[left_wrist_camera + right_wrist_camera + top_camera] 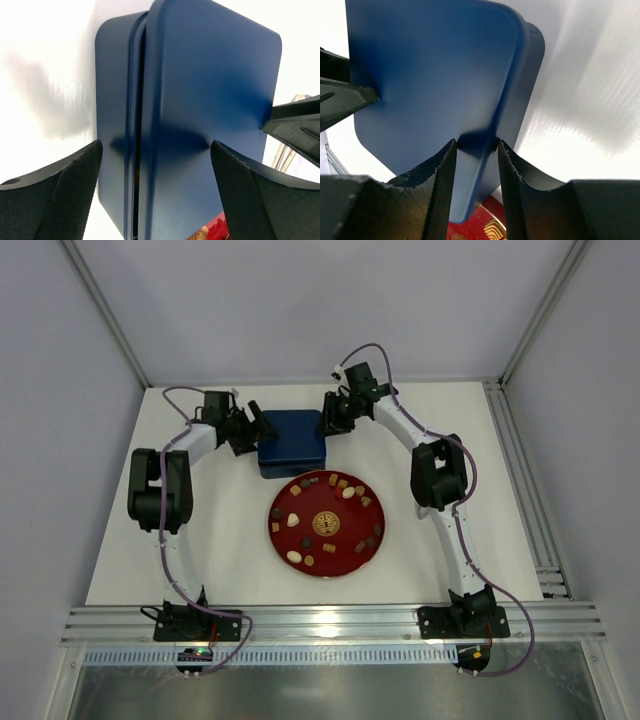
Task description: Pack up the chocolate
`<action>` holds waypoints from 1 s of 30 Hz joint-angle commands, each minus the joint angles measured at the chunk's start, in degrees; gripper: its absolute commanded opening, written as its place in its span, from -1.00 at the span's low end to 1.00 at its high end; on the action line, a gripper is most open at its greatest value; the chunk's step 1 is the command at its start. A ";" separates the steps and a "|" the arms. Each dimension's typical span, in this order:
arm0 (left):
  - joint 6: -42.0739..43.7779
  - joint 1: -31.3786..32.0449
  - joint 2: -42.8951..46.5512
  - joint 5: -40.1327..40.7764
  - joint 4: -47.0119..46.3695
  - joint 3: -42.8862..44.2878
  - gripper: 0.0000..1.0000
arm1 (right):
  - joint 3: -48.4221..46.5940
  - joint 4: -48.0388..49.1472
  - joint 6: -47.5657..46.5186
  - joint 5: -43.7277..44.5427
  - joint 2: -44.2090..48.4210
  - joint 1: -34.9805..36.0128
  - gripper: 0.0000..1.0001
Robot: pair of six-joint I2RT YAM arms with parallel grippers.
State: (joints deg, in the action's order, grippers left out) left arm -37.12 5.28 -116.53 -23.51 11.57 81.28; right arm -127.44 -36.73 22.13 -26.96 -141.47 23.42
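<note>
We see the red plate nearest, mid tabletop. The chocolate lies spread over it, dark, tan and cream bits ringed round a gold emblem. The blue tin sits just beyond the plate's far rim with its lid on. At the tin's left edge we tag the left pincer as released, jaws spread wide; we can't tell if it touches. At the right edge, the right pincer is clenched on the lid's rim.
</note>
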 commanded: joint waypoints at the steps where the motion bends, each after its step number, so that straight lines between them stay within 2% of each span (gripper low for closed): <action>1: 1.18 0.52 4.20 1.79 1.08 -0.85 0.72 | -2.03 -2.20 -2.44 2.96 0.05 1.10 -0.19; 30: 0.12 2.81 11.06 6.89 4.77 -4.90 0.47 | 3.69 -2.56 -7.80 10.35 4.53 4.70 -0.18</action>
State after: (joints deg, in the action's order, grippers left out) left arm -37.04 7.42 -109.08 -17.63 15.75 77.14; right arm -125.47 -36.47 16.45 -19.14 -138.85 26.74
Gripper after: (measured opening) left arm 0.740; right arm 0.410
